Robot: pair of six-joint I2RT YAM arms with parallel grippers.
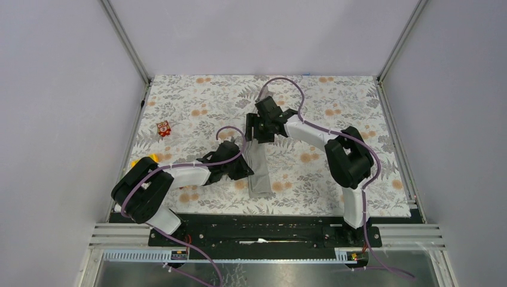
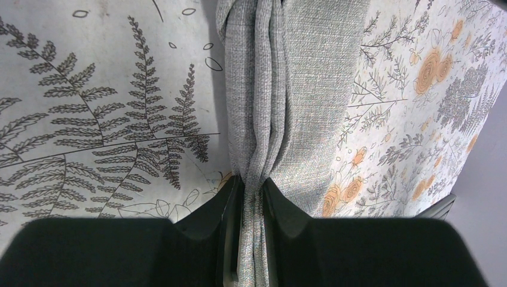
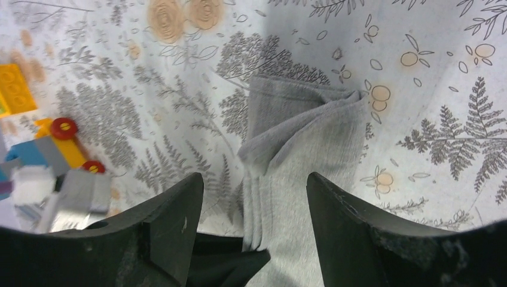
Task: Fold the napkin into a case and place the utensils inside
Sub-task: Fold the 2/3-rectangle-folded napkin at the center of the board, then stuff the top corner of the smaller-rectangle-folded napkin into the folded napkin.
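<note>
The grey napkin (image 1: pixel 258 170) lies folded into a narrow strip on the floral tablecloth, running from mid-table toward the near edge. My left gripper (image 1: pixel 244 168) is at its left edge; in the left wrist view the gripper (image 2: pixel 252 186) is shut on the bunched layers of the napkin (image 2: pixel 311 89). My right gripper (image 1: pixel 261 129) hovers over the strip's far end. In the right wrist view it (image 3: pixel 254 178) is open and empty, with the napkin (image 3: pixel 305 149) below and between its fingers. The utensils are out of view.
A red toy block (image 1: pixel 164 128) and a yellow piece (image 1: pixel 148 159) lie at the table's left. Colourful toy blocks (image 3: pixel 54 143) show at the left of the right wrist view. The left gripper's black finger (image 3: pixel 230 269) shows at that view's bottom edge.
</note>
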